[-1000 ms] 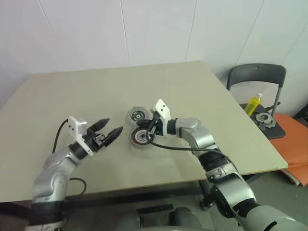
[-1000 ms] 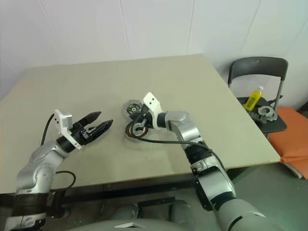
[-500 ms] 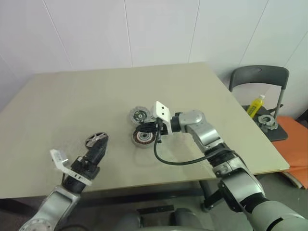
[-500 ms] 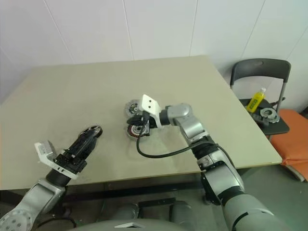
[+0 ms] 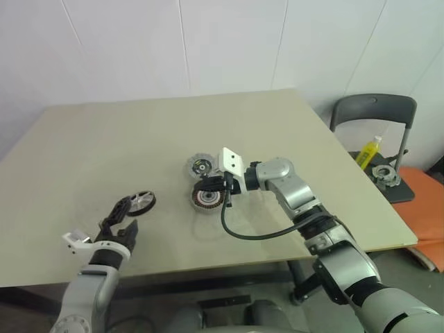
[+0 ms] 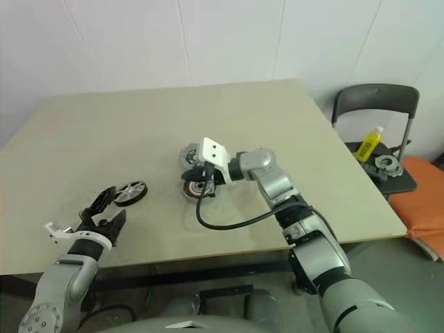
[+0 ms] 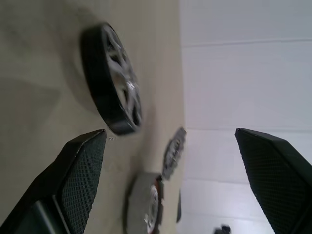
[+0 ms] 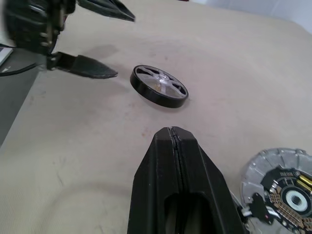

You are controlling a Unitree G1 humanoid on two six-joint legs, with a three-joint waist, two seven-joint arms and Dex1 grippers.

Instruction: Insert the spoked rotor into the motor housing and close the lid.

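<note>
Right now: I judge the step in hand is picking up the spoked rotor (image 5: 141,200); nothing is inserted yet.
Rotor: it lies flat on the table (image 5: 83,139), alone, well to the left of the other two parts, just ahead of my left gripper (image 5: 119,219).
Housing: the motor housing (image 5: 205,196) sits near the table's middle, copper windings facing up, with the lid (image 5: 199,166) just behind it.
Left jaws: wide apart and empty, one finger (image 7: 80,170) low near the table, the other raised, the rotor lying beyond the gap between them.
Right jaws: my right gripper (image 8: 171,141) is pressed closed on nothing, hovering over the housing's back part; whether it touches the housing I cannot tell.
Approach: I would bring the left fingers forward so they straddle the dark rim across its full width, not across a spoke.
Grip: I would close on opposite edges of the ring and keep it level, since a tilted rotor will likely jam on the windings.
Risk: a low finger may nudge the rotor and slide it away.
Right arm: I would move it clear of the housing's top before carrying the rotor over.
</note>
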